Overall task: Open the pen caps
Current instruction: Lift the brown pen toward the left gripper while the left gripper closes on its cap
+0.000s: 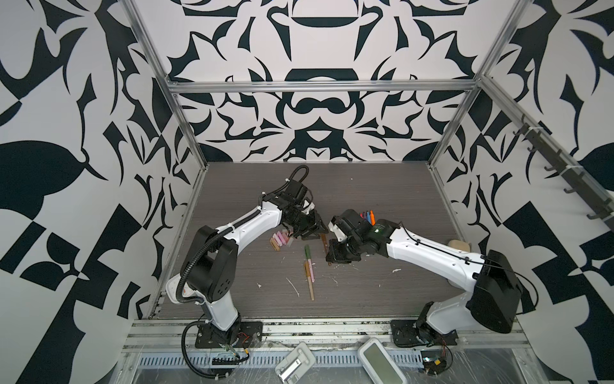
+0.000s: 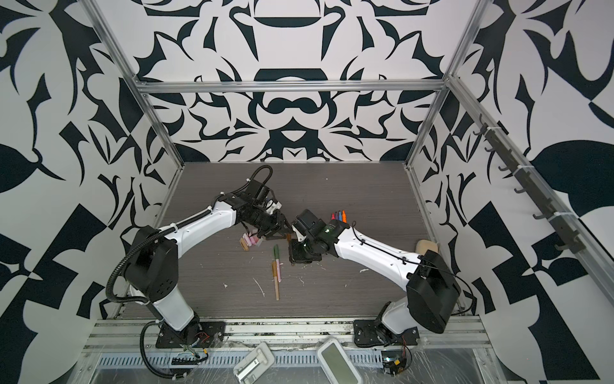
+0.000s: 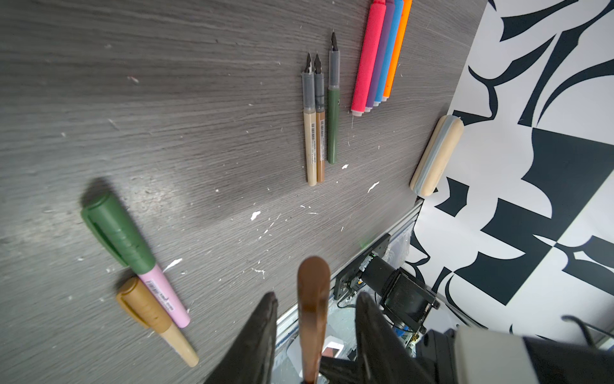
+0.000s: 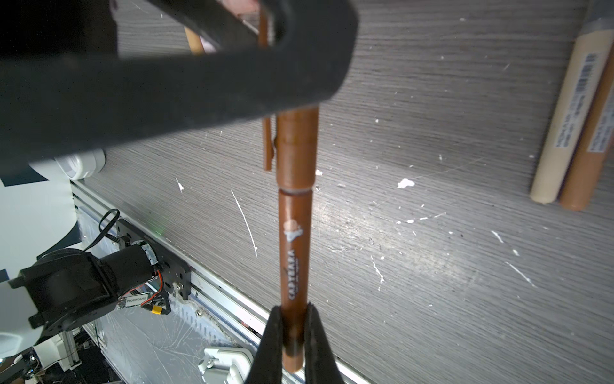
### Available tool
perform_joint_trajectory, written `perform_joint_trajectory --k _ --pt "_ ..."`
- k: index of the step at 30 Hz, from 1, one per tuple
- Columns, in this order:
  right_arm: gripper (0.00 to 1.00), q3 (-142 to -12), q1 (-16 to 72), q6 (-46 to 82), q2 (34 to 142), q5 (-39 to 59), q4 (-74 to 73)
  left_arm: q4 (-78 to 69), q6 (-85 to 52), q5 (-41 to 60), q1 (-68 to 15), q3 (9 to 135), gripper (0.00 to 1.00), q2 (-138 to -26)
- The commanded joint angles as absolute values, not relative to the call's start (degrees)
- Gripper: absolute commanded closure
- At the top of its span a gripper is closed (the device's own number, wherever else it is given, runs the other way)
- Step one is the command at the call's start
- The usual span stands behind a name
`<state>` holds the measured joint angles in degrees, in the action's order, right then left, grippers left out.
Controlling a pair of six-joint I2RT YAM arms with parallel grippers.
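Uncapping | right fingers (image 4: 269, 349) clamped on brown pen (image 4: 294, 249) | left fingers (image 3: 259, 332) apart, straddling its cap (image 3: 314, 286) | close squarely, pull straight

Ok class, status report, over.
Right gripper shut on slim brown pen barrel. Left gripper open astride its brown plastic cap, cap still on. Nothing blocking.

2 top cams overhead; wrist cams share pen (image 4: 295, 252).
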<state>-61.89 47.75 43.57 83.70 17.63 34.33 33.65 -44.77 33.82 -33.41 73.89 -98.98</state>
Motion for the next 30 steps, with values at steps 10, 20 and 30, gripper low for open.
perform_joint_trajectory --k 10,20,30 --pt "1.0 -64.08 45.85 45.21 81.67 17.79 32.82 34.79 -43.86 36.12 -33.92 77.15 0.75 -101.66" --pt "1.0 -65.57 45.26 45.0 83.26 22.09 30.39 35.52 -43.07 36.47 -34.37 78.65 0.65 -102.92" --pt "1.0 -65.41 45.14 44.74 83.56 21.85 30.32 36.48 -41.96 35.18 -34.37 79.36 1.0 -102.64"
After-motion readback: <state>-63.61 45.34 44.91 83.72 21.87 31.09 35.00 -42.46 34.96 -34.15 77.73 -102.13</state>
